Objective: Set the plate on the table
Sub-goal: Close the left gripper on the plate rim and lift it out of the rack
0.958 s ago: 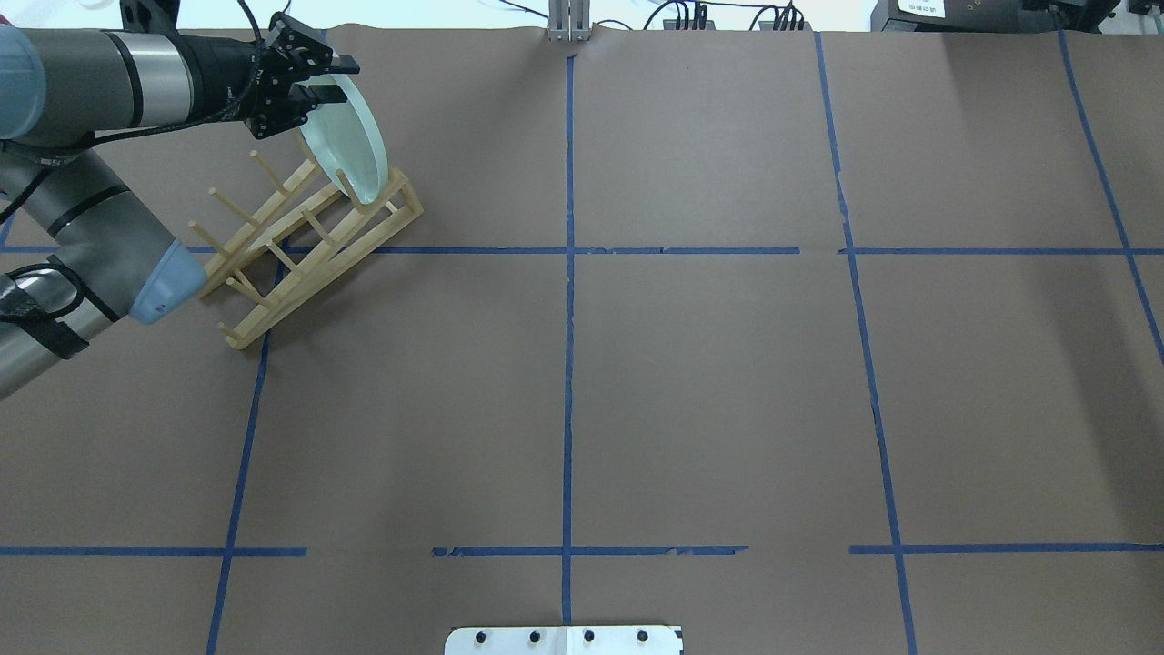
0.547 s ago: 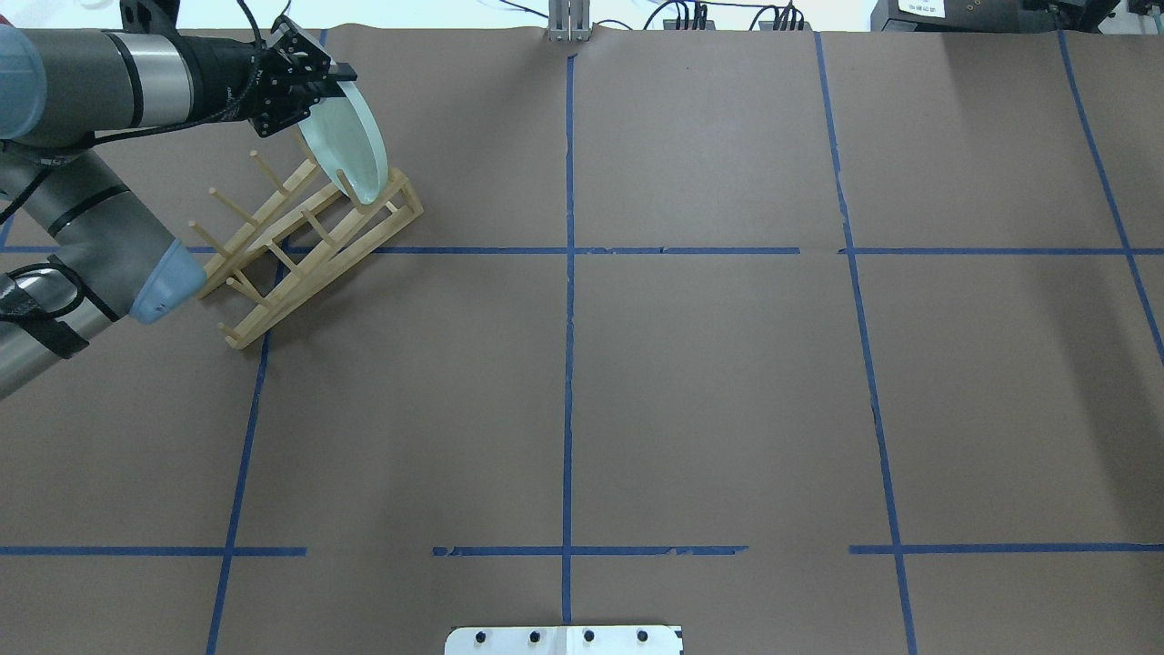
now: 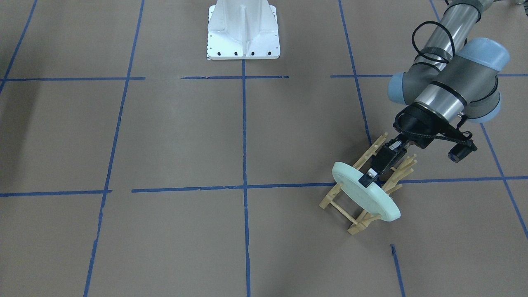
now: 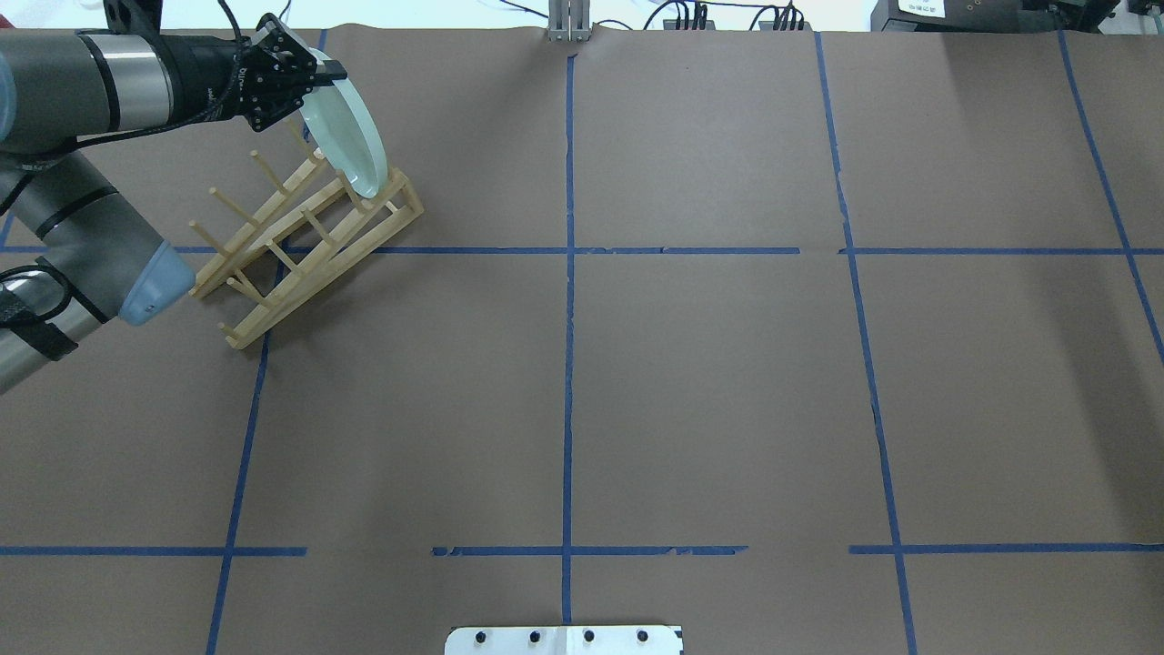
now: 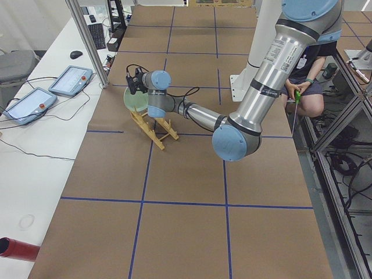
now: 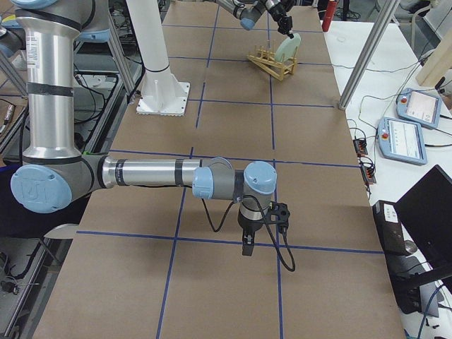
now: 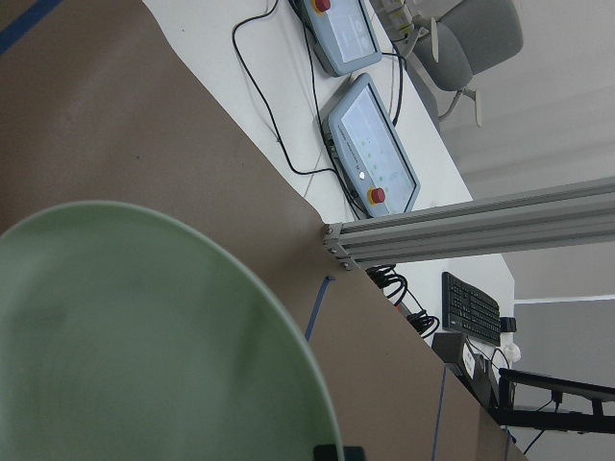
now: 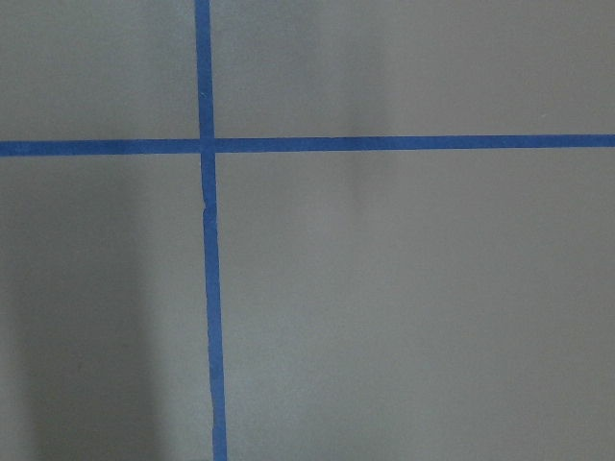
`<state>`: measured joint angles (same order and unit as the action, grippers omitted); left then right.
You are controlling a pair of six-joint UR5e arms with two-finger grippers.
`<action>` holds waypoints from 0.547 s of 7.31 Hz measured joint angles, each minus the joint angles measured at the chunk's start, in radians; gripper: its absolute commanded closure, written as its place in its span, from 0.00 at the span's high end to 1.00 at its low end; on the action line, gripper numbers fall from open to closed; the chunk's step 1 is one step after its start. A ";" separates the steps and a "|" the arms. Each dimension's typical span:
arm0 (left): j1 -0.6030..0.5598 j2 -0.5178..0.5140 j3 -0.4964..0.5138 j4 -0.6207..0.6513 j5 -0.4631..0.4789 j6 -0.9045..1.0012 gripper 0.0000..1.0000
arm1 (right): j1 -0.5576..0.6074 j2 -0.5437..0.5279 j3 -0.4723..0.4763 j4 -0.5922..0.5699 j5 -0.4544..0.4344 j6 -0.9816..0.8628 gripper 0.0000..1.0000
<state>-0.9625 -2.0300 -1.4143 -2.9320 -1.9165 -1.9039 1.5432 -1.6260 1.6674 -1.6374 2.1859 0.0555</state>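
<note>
In the front-facing view, the left end effector (image 3: 368, 178) is clamped on the upper rim of the plate (image 3: 363, 196), with one dark finger lying on the pale green face. The plate stands on edge, tilted, at one end of the wooden rack (image 3: 359, 224). The rack sits on the brown-paper worktop (image 3: 185, 136), across a blue tape line (image 3: 288, 185).

In the overhead view, the plate is at the worktop's far left corner, its lower edge over the rack's far end. Whether it rests on the rack cannot be told.

In the left side view, the plate shows as a small green disc behind the near arm's wrist, above the rack.

In the right side view, the right end effector (image 6: 246, 247) points down well above the worktop, well apart from the plate. How far open it is cannot be told.

In the left wrist view, the plate fills the lower left, with a dark fingertip (image 7: 338, 451) at its edge. Two control pendants (image 7: 370, 144) lie on a white bench beyond.

The right wrist view shows brown paper and two crossing tape lines.
</note>
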 measured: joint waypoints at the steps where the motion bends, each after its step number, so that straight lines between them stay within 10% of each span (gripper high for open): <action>1: -0.003 0.012 0.000 -0.047 0.000 -0.004 0.00 | 0.000 0.000 0.000 0.000 0.000 0.000 1.00; 4: -0.025 0.031 -0.003 -0.138 0.001 -0.063 0.00 | 0.000 0.000 0.000 0.000 0.000 0.000 1.00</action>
<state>-0.9877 -1.9988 -1.4176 -3.0699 -1.9159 -1.9666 1.5436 -1.6260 1.6675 -1.6372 2.1859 0.0553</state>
